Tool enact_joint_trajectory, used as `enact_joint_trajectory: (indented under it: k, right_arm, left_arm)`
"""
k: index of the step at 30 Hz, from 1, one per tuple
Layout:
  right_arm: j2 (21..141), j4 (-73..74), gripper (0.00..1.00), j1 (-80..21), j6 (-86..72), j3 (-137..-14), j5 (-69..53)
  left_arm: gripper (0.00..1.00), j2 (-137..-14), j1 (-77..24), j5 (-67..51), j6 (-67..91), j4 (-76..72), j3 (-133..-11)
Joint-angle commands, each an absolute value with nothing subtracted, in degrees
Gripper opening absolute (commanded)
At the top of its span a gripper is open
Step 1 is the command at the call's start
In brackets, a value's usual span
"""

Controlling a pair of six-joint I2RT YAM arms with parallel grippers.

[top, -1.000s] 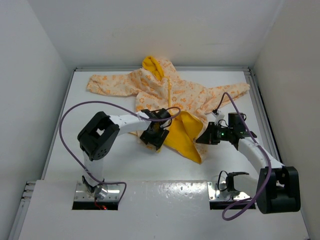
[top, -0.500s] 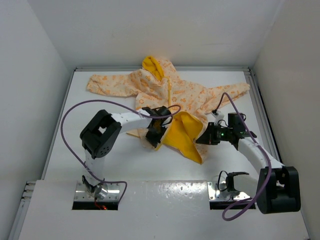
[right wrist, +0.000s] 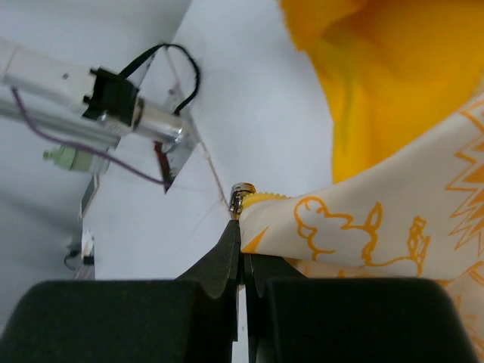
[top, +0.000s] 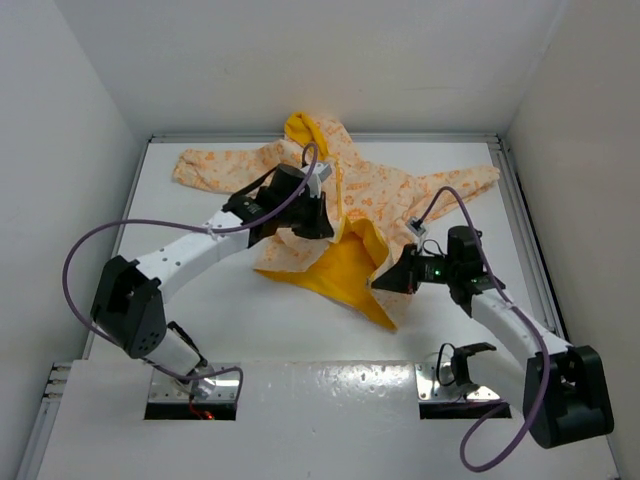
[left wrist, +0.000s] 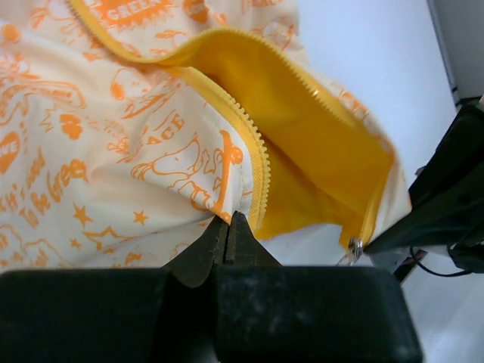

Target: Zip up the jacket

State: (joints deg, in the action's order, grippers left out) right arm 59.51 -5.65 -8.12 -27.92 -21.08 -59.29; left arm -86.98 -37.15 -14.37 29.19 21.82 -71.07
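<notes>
The jacket (top: pixel 375 185) lies spread on the white table, hood away from me, cream with orange prints. Its lower front hangs open and shows yellow lining (top: pixel 345 270). My left gripper (top: pixel 322 226) is shut on the left front panel's edge right beside the yellow zipper teeth (left wrist: pixel 257 162); its tips (left wrist: pixel 229 221) pinch the fabric. My right gripper (top: pixel 386 283) is shut on the bottom corner of the right front panel (right wrist: pixel 340 223), just below the metal zipper slider (right wrist: pixel 241 193). The slider (left wrist: pixel 353 249) also shows in the left wrist view.
White walls close the table in at the back and both sides, with a raised rail (top: pixel 520 210) along the right edge. Purple cables (top: pixel 110 235) loop off both arms. The right arm's base (right wrist: pixel 128 106) stands near the front edge.
My left gripper shut on the left panel's edge, then moved away from me toward the jacket's middle, pulling the panel taut. My right gripper shifted slightly left with its corner.
</notes>
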Motion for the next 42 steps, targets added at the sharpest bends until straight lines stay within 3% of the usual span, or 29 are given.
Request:
enact_joint_trajectory:
  k: [1,10,17,28,42]
  right_arm:
    - [58.80,-22.20,0.00,-11.42,-33.57,-19.87,-63.63]
    - [63.01,-35.33,0.00,-11.95,-38.58,-18.19,-60.99]
    - [65.30,-41.04,0.00,-11.69,-38.05,-18.10,-62.58]
    - [64.95,-44.74,0.00,-12.39,-44.73,-17.93,-62.04]
    - [66.18,-48.78,0.00,-12.31,-50.36,-20.39,-61.70]
  left_arm:
    - [0.00,-88.77,-36.83,-20.91,29.53,19.34,-72.42]
    - [0.00,-82.45,-35.07,-34.70,31.54,-2.33,-61.80]
    - [0.00,-74.97,-34.54,-34.45,40.42,-22.49,-47.82]
    - [0.00,-74.97,-34.54,-32.43,51.85,-29.62,-44.83]
    - [0.00,-74.97,-34.01,-33.13,53.35,-29.36,-44.82]
